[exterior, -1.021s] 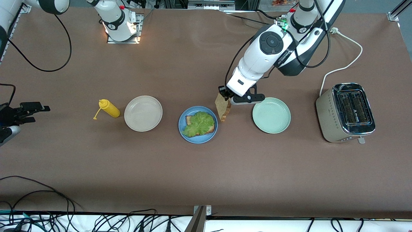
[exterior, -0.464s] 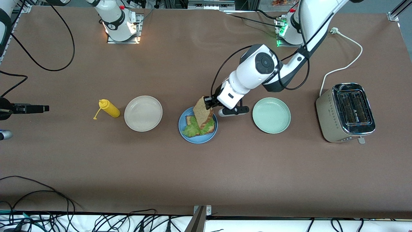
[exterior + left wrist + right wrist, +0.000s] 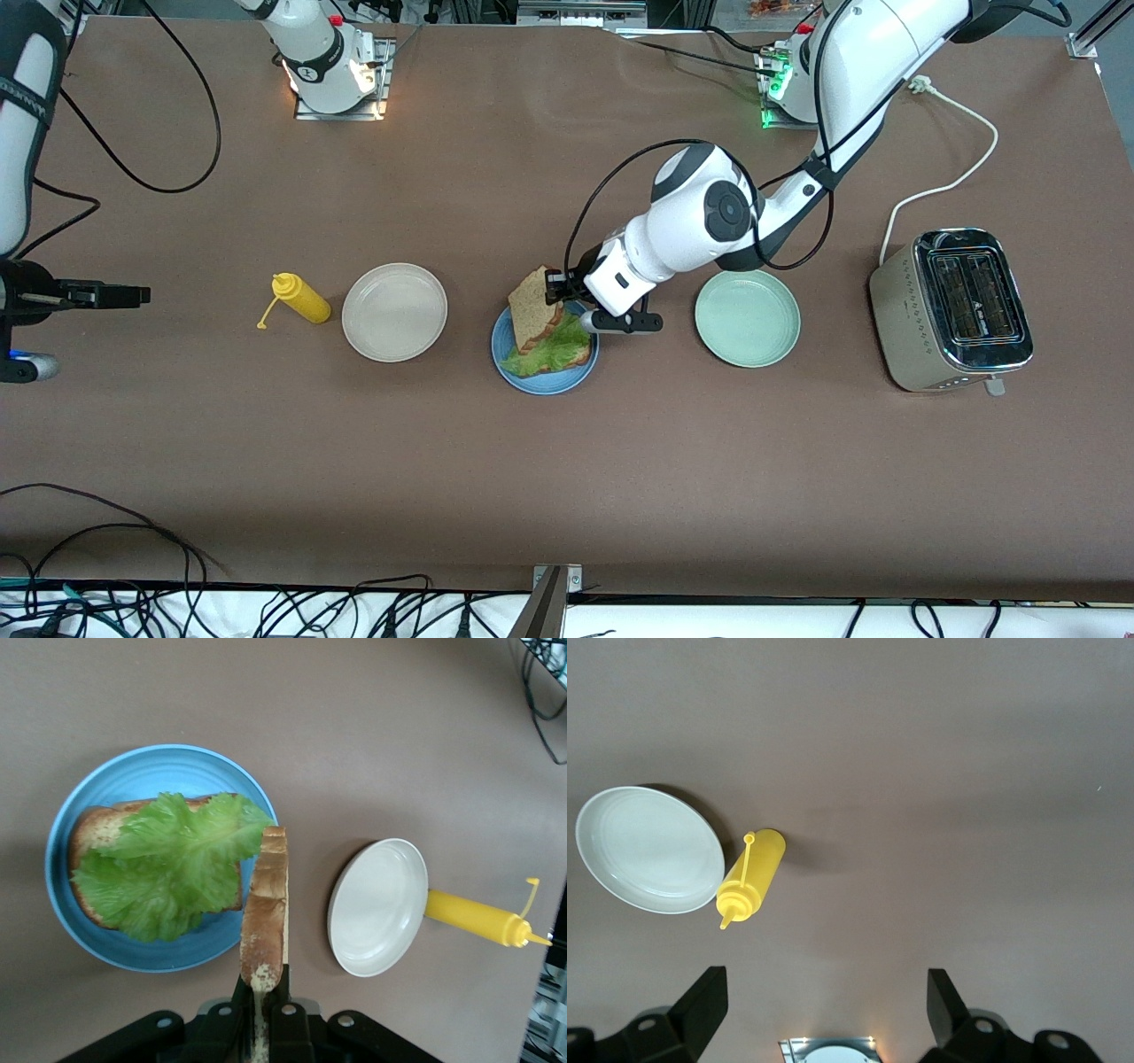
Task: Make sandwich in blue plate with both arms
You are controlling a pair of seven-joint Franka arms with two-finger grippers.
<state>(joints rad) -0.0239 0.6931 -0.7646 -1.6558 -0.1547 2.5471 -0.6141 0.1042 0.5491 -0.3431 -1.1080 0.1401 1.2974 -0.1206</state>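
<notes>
The blue plate holds a bread slice with a green lettuce leaf on it. My left gripper is shut on a second bread slice, held tilted on edge over the plate. In the left wrist view the held slice stands edge-on between the fingers, above the plate and lettuce. My right gripper is open and empty, up over the table's edge at the right arm's end; it also shows in the right wrist view.
A beige-white plate and a yellow squeeze bottle lie toward the right arm's end. A pale green plate and a toaster with its cord stand toward the left arm's end.
My left gripper carried the bread slice from beside the green plate to over the blue plate and tilted it lower over the lettuce. My right gripper shifted slightly.
</notes>
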